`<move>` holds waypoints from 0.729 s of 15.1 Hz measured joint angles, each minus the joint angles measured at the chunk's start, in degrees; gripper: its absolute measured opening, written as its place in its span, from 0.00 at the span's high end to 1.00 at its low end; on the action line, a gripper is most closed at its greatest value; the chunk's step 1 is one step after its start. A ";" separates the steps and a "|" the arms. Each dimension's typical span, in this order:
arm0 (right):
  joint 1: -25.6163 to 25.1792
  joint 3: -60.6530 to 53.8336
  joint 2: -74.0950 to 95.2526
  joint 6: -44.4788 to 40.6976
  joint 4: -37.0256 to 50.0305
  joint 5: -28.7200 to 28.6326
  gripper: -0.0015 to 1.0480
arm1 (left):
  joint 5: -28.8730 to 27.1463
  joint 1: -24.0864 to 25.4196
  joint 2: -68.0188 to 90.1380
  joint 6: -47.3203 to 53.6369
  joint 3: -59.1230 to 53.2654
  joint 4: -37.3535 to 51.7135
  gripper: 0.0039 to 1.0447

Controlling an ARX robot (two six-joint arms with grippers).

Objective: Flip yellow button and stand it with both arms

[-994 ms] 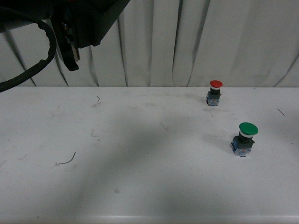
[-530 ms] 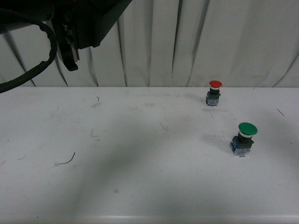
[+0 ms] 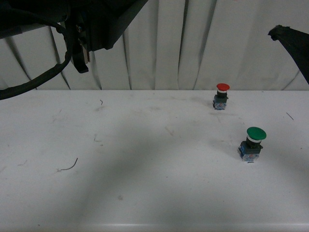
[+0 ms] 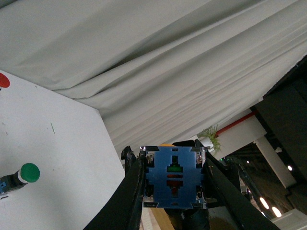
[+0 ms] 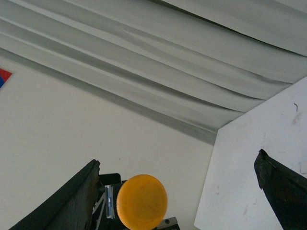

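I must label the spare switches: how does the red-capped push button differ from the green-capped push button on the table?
Colour: the red-capped push button has a red cap, the green-capped push button a green one. Place: the red one stands further back, near the pale curtain; the green one stands nearer and further right. Size: the green one looks larger than the red one. Both stand upright, cap up, on the white table.

Small push-button with round yellow cap (image 5: 142, 201) and blue contact block sits pinched between the black fingers (image 4: 129, 191) of the left gripper (image 4: 174, 160); the right gripper (image 5: 178, 160) gapes wide.
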 joint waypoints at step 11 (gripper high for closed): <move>12.66 5.40 4.11 2.60 0.04 1.75 0.06 | 0.00 0.50 0.17 0.52 0.44 -0.31 0.71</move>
